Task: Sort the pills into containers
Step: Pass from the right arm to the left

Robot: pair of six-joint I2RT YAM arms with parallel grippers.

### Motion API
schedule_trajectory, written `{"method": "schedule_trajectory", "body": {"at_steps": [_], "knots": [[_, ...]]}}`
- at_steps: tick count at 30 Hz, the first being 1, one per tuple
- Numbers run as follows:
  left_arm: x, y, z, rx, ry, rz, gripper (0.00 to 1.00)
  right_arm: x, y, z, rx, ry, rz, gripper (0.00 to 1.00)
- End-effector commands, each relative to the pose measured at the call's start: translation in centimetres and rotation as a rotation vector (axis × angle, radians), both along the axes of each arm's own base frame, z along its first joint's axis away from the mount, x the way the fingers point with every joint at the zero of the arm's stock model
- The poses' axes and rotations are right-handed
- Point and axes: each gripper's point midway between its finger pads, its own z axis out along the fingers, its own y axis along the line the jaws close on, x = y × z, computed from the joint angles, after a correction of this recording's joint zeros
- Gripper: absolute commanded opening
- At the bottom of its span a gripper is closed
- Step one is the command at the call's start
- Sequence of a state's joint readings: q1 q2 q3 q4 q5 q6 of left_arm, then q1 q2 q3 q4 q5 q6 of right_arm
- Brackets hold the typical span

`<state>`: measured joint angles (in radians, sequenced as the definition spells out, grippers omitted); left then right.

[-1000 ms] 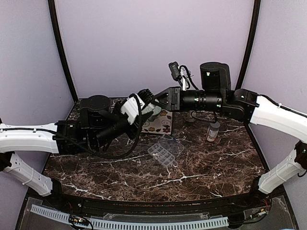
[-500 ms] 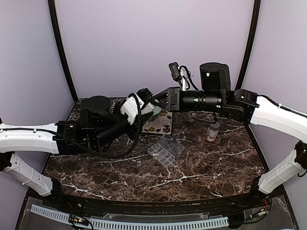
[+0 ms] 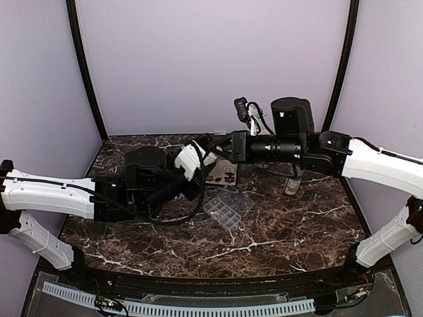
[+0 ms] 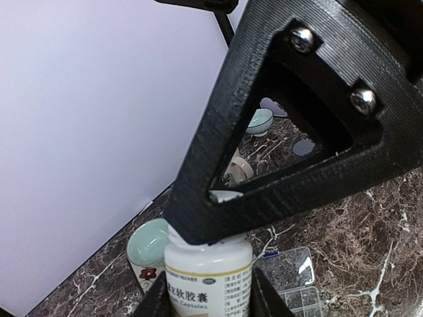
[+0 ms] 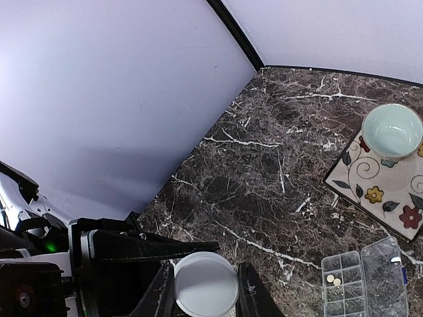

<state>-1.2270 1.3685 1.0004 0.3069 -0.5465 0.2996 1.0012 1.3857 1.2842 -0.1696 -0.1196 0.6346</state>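
Note:
My left gripper is shut on a small white bottle with a printed label, held upright above the table. My right gripper is shut on that bottle's white cap, with its black finger crossing the left wrist view. In the top view both grippers meet at the bottle. The clear pill box lies open on the marble in front of them. Two pills sit in one of the containers.
A patterned coaster carries a pale green bowl behind the pill box. An orange grey-capped bottle stands at the right under my right arm. Purple walls close off the back and sides.
Both arms, joined at the white bottle, have shifted slightly nearer and lower. The left arm's links have swung to the right. Both grips are unchanged.

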Motion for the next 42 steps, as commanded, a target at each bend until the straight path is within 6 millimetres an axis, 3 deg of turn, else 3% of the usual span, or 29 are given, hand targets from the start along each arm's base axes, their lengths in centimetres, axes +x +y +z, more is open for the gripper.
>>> {"method": "schedule_trajectory", "body": {"at_steps": [1, 6, 15, 26, 29, 36, 42], "knots": [[-1.5, -1.9, 2.3, -0.162, -0.016, -0.087, 0.29, -0.4, -0.1, -3.3, -0.055, 0.048, -0.010, 0.00], [-1.8, -2.5, 0.9, -0.163, 0.024, -0.111, 0.36, -0.5, -0.7, -3.9, -0.064, 0.044, -0.025, 0.00], [-2.2, -2.6, 0.4, -0.162, 0.058, -0.133, 0.48, -0.2, -1.3, -4.4, -0.075, 0.036, -0.052, 0.00], [-2.6, -1.5, -1.2, -0.142, 0.125, -0.130, 0.54, 0.8, -2.5, -4.2, -0.106, -0.010, -0.127, 0.00], [-2.7, -0.6, -1.3, -0.150, 0.138, -0.113, 0.55, 1.1, -3.6, -5.7, -0.161, -0.014, -0.166, 0.00], [-2.9, 0.7, -1.4, -0.160, 0.158, -0.094, 0.58, 2.2, -5.9, -6.4, -0.238, -0.051, -0.260, 0.00], [-3.1, 1.5, -1.9, -0.166, 0.174, -0.081, 0.59, 3.1, -9.5, -8.0, -0.345, -0.083, -0.388, 0.00]]}}
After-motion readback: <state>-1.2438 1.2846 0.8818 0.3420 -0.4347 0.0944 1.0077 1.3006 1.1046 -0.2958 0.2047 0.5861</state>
